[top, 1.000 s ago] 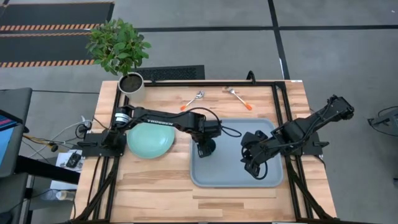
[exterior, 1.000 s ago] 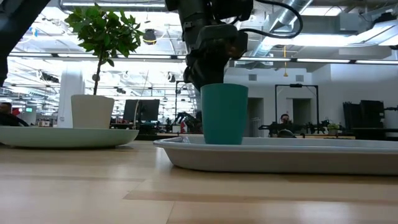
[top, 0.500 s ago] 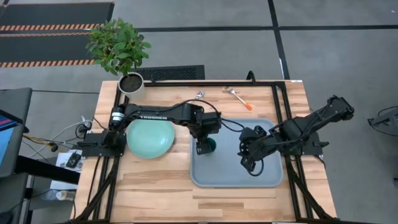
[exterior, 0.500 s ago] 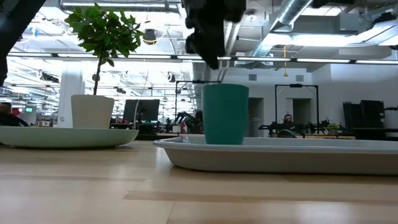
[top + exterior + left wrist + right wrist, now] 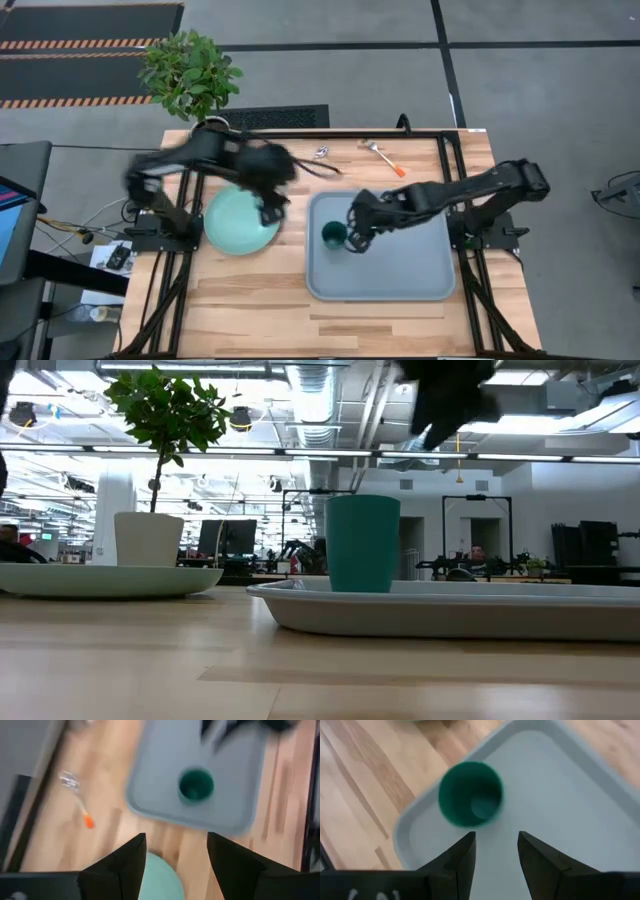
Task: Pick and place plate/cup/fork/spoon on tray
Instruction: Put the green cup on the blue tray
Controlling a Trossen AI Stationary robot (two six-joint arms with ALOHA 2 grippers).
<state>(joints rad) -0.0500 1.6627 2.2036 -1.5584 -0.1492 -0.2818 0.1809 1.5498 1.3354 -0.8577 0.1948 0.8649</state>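
Now the cup [image 5: 333, 235] stands just beside the right tool [image 5: 356, 240].

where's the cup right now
In the high view the cup stands upright on the tray, near its left edge, with the right tool just beside it and the plate off to its left.

Overhead, table-level and both wrist views share the cup [image 5: 333, 235].

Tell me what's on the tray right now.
Only the cup stands on the tray, upright near its left end. The right gripper hovers open beside it, hiding a bit of tray floor. The plate lies off it.
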